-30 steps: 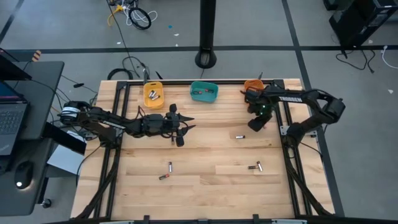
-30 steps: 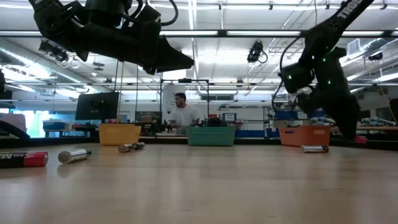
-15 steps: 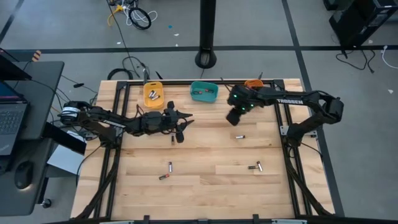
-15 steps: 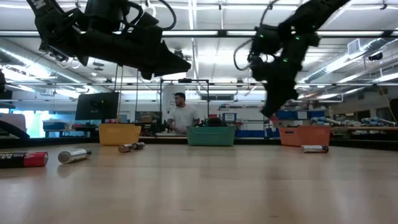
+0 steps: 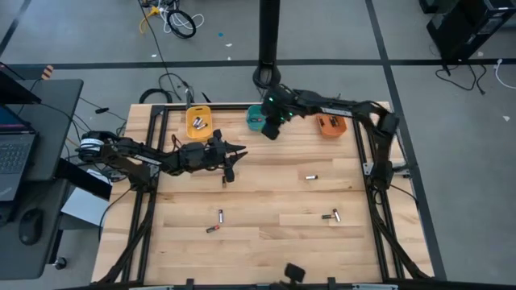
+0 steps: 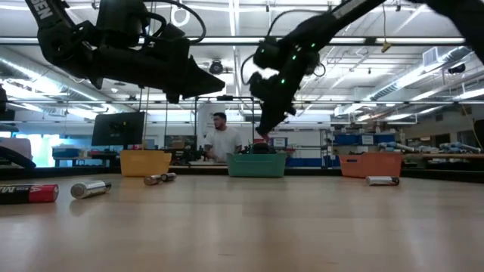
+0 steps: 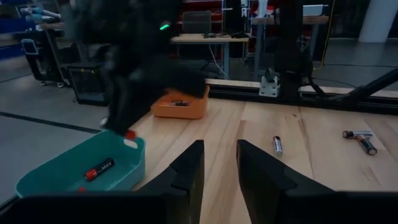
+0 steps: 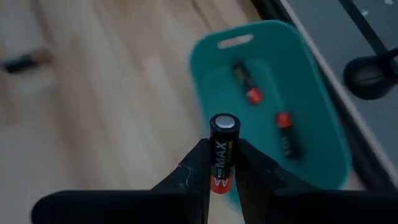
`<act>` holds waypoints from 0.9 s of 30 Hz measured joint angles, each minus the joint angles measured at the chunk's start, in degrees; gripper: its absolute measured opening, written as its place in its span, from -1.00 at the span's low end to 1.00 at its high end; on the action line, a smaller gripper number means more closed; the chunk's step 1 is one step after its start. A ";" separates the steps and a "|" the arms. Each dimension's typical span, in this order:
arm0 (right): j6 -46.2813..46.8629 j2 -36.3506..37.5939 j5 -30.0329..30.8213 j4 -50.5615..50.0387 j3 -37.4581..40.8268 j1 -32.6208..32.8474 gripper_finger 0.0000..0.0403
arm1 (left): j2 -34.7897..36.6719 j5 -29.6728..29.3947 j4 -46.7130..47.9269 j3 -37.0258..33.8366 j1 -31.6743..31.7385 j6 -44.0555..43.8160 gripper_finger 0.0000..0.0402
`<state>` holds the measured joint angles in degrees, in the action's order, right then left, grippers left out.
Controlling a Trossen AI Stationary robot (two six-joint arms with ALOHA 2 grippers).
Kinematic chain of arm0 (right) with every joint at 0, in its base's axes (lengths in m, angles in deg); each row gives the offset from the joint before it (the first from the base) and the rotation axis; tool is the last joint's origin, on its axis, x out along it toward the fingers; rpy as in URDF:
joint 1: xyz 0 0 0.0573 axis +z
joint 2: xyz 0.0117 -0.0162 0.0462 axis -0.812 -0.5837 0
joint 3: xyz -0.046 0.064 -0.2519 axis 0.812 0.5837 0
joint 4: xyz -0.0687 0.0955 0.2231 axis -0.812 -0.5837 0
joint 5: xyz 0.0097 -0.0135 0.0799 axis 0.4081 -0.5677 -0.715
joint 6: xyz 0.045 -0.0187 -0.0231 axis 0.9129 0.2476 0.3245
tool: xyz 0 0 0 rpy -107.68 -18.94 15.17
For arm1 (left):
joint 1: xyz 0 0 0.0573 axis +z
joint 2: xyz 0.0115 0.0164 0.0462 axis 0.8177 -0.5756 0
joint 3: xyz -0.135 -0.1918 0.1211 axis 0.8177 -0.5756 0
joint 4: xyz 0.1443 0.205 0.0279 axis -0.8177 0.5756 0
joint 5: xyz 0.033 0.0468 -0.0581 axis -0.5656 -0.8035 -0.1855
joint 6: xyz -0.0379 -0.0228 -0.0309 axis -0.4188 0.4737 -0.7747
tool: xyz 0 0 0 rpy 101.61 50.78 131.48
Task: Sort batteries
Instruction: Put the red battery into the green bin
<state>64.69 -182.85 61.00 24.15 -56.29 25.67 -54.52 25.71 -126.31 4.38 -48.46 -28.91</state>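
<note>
Right gripper (image 8: pixel 219 163): fingers clamped on a black cylindrical AA battery with a red base and silver cap (image 8: pixel 221 152), held upright over the near rim of the teal plastic bin (image 8: pixel 317 118); in the high view the gripper (image 5: pixel 271 129) hangs at that bin's (image 5: pixel 255 117) edge, at the table's far side

Teal bin contents: two black red-tipped cells (image 8: pixel 246 83), apart from each other

Left gripper (image 7: pixel 219 167): fingers parted with a narrow gap, nothing between them, above the light wooden slatted tabletop (image 5: pixel 266 242) left of centre (image 5: pixel 229 159)

Yellow plastic bin (image 5: pixel 198 122): far edge, left of the teal one, silvery cells inside

Orange plastic bin (image 5: pixel 331 125): far edge, right of the teal one; cells inside, seen in the high view (image 7: pixel 180 103)

Loose cells on the table: one just beside the left gripper (image 5: pixel 223 181), one right of centre (image 5: pixel 310 176), two near each other front left (image 5: pixel 216 222), two touching front right (image 5: pixel 331 215); open wood between these groups
</note>
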 joint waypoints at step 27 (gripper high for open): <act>-5.74 -12.57 -0.17 -1.39 -6.33 -5.55 -0.56 | 0.02 0.55 1.69 0.00 -0.04 -0.04 -0.51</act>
<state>58.95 -195.42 60.83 22.76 -62.62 20.12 -54.50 26.26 -124.62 4.38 -48.51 -28.95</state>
